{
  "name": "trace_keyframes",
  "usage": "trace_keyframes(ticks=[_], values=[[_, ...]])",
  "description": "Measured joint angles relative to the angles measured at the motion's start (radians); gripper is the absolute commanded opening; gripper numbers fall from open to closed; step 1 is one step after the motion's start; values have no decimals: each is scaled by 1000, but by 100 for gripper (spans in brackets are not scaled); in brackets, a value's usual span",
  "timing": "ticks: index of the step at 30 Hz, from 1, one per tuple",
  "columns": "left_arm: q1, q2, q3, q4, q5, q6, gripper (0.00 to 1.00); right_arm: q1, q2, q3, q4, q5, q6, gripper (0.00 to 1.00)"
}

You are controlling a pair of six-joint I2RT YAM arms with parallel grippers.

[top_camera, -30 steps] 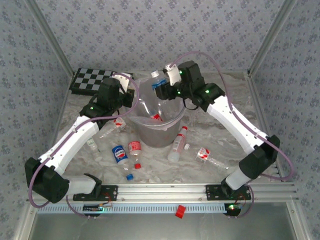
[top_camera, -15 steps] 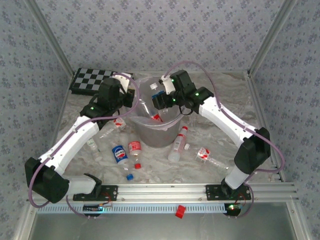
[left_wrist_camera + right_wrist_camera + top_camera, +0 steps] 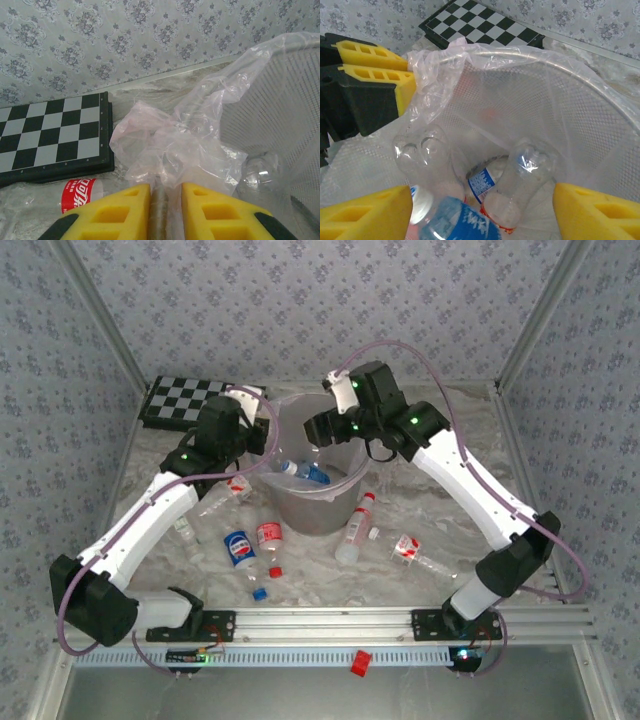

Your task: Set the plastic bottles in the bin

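Left arm [image 3: 150,512] and right arm [image 3: 478,488]: white link shells, black joint housings and black bases, with small green lights [image 3: 184,454] lit on the housings. A mauve cable [image 3: 60,610] loops along the outside of each arm. Fingers [image 3: 117,212] are yellow blocks with rectangular cut-outs, mounted on black carriers.

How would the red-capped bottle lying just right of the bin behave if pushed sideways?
The red-capped bottle lies on its side on the flat table, so it would probably roll. It looks see-through and mostly empty, so it is likely light, apt to skid away, and may dent if squeezed hard.
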Motion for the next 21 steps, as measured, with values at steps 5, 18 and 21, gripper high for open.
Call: trace_keyframes(ticks=[5,18,21], values=[[0,0,0,0,0,0,23,4,-55,-20,-27,49,1,69],[0,6,0,6,0,0,23,-302,-370,-277,-170,45,159,67],[0,8,0,8,0,0,23,-303,-370,-363,-221,13,183,71]])
